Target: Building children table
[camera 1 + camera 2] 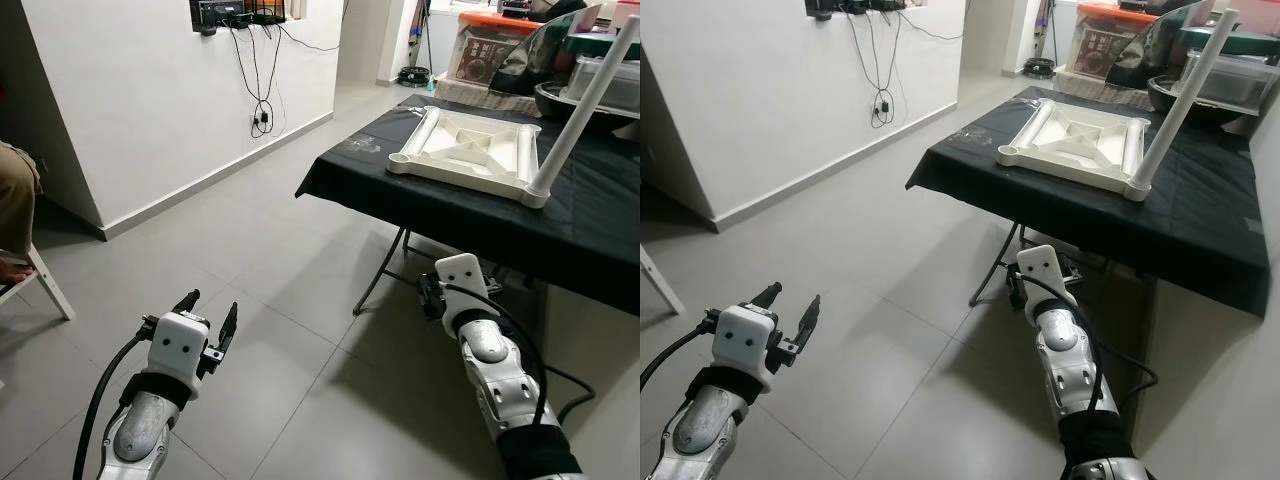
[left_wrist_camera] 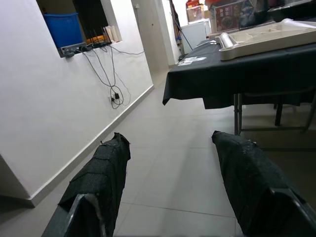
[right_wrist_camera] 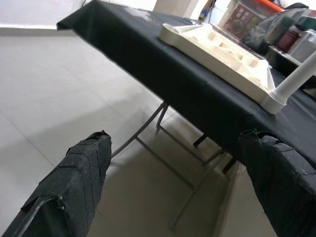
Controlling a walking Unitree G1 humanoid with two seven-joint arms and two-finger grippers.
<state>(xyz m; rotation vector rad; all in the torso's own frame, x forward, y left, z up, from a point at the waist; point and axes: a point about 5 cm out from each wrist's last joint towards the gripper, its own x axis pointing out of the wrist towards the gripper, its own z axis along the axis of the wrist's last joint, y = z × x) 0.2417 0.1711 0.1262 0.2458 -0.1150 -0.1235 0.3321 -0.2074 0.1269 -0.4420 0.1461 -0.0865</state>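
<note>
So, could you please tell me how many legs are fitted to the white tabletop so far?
1. A single white leg stands upright in the near right corner socket of the upturned tabletop on the black table; the near left socket is empty, the far ones unclear.

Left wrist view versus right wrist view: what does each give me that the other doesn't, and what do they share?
Left wrist view adds the wall with a blue bin and hanging cables, past the open left gripper. Right wrist view adds the white leg standing upright in a corner of the white tabletop, and the folding frame underneath, past the open right gripper. Both share the black tablecloth and that tabletop on it.
</note>
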